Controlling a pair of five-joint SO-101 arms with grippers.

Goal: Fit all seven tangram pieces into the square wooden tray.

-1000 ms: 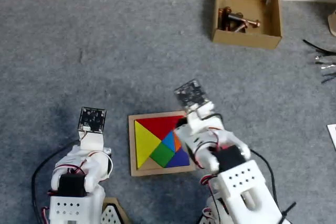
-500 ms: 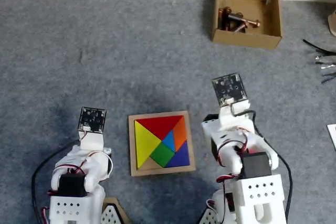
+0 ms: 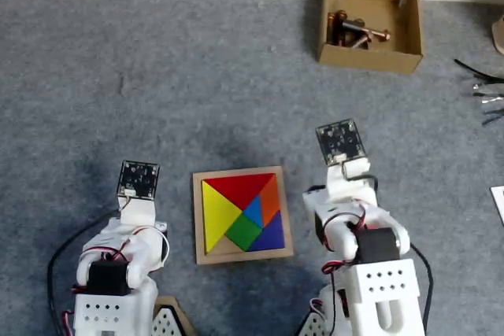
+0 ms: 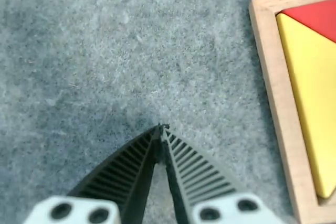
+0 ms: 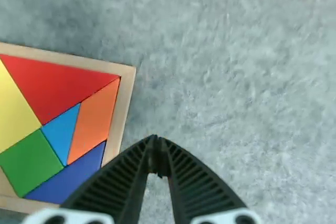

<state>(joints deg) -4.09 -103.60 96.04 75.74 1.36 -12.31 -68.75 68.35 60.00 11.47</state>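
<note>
**Tray lies between two closed, empty grippers**

The wooden tray (image 3: pixel 198 218) lies flat on the grey worktop (image 3: pixel 157 84), close to the near edge and between the two arms. Inside it the coloured pieces sit flush against one another. A red triangle (image 3: pixel 240 186) runs along the far rim and a yellow triangle (image 3: pixel 216 212) along the left rim. A small light-blue triangle (image 3: pixel 254 212) sits in the middle, with an orange piece (image 3: pixel 271 197) against the right rim. A green square (image 3: pixel 243 231) lies nearer than the middle, and a dark blue triangle (image 3: pixel 272 237) fills the near right corner. A wood-coloured strip (image 3: pixel 214 246) shows by the tray's near left corner. Whether it is a piece or bare tray floor cannot be told.

The left arm (image 3: pixel 124 253) stands beside the tray's left rim. The left gripper (image 4: pixel 161 128) is over bare worktop, just beside that rim and apart from it. Its fingers are clenched tip to tip with nothing between them.

The right arm (image 3: pixel 356 234) stands on the tray's other side. The right gripper (image 5: pixel 156 140) hovers over bare worktop just off the right rim, close to the dark blue triangle. Its fingers are also pressed together and hold nothing.

A cardboard box (image 3: pixel 368 57) sits at the far edge towards the right corner, with copper-coloured metal parts (image 3: pixel 354 31) inside. Black cables (image 3: pixel 482 76) lie at the right edge.
</note>
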